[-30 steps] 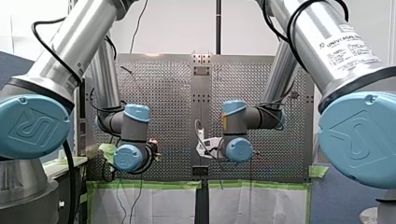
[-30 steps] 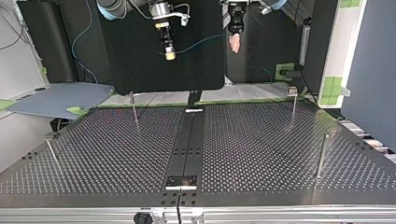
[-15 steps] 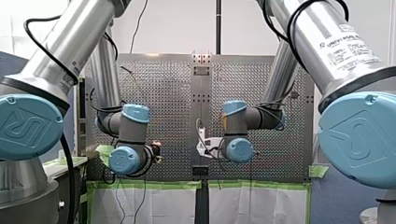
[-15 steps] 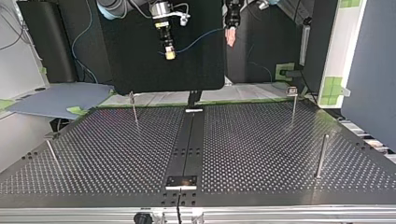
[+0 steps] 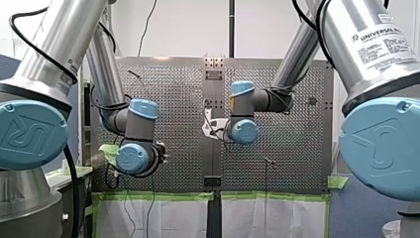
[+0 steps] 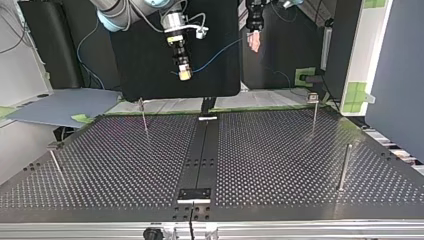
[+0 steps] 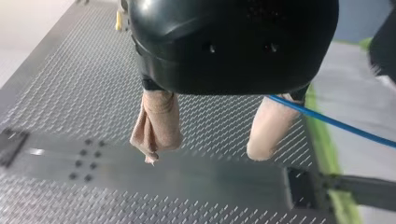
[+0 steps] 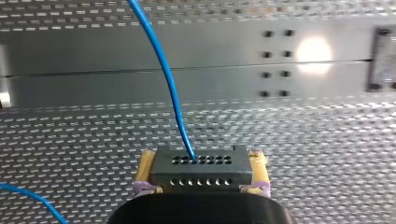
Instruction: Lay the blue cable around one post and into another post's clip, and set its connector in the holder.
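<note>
Clamping the connector (image 8: 201, 173) between its yellow pads, my right gripper (image 8: 201, 161) hangs above the perforated table (image 8: 84, 126). From the connector the blue cable (image 8: 163, 70) runs ahead of the gripper and across to my left gripper (image 7: 204, 154), whose beige fingers (image 7: 156, 126) stand apart, the cable passing just beside one.

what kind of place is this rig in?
Probably a robotics lab test cell: two silver-and-blue robot arms over a perforated metal table with thin upright metal posts, green tape along its edge, and my right gripper holding a black connector block on a thin blue cable.
</note>
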You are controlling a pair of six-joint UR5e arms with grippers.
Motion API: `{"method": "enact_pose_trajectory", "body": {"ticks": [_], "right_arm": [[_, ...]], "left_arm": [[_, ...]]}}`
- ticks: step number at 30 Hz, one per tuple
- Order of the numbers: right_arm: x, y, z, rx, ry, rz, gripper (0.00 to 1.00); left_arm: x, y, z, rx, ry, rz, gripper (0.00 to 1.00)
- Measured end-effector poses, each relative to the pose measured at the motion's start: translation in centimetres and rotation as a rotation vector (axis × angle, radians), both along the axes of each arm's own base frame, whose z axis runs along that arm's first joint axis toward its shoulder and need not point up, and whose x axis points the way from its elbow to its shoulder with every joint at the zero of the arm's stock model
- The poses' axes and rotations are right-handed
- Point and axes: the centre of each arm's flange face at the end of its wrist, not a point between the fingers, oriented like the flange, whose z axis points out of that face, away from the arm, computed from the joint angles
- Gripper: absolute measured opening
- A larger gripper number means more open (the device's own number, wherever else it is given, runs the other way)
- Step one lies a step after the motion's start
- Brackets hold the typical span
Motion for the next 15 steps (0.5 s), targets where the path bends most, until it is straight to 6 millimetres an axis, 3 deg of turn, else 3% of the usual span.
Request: {"method": "enact_pose_trajectory", "body": {"ticks": [15], "right_arm": [[1.3, -2.6, 11.8, -0.096, -0.096, -0.015, 0.0]], "left_arm": [[4.2, -1.9, 6.5, -0.172, -0.095, 0.09, 1.0]]}}
